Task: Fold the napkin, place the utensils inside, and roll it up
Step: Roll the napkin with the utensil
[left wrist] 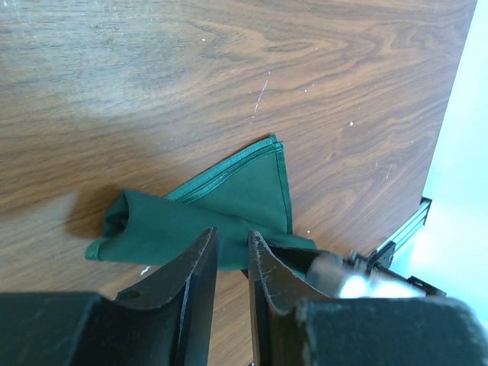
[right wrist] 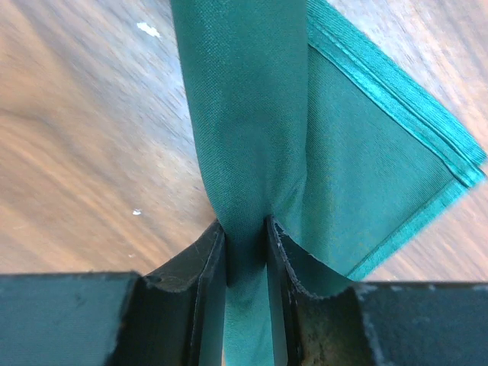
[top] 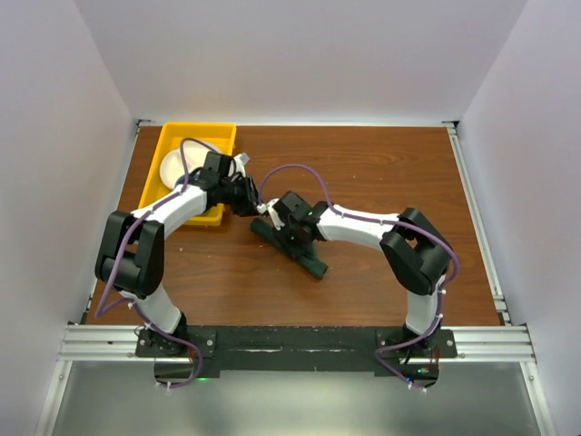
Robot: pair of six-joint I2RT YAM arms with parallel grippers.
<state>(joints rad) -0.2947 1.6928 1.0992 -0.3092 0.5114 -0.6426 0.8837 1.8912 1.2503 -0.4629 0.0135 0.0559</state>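
Note:
The dark green napkin (top: 306, 257) lies on the wooden table as a narrow bundle running diagonally. One flat corner fans out from the bundle (left wrist: 244, 187). My right gripper (top: 278, 222) is at the bundle's middle. In the right wrist view the gripper (right wrist: 245, 229) is shut on a gathered fold of the napkin (right wrist: 252, 107), with cloth filling the gap between the fingers. My left gripper (top: 247, 202) hovers just beyond the bundle's upper left end. Its jaws (left wrist: 232, 245) stand a narrow gap apart with nothing between them, and the napkin lies past the tips. The utensils are hidden.
A yellow tray (top: 174, 136) holding a white plate (top: 170, 169) sits at the table's back left, just behind the left arm. A metal rail (top: 477, 209) runs along the table's right edge. White walls enclose the table on three sides.

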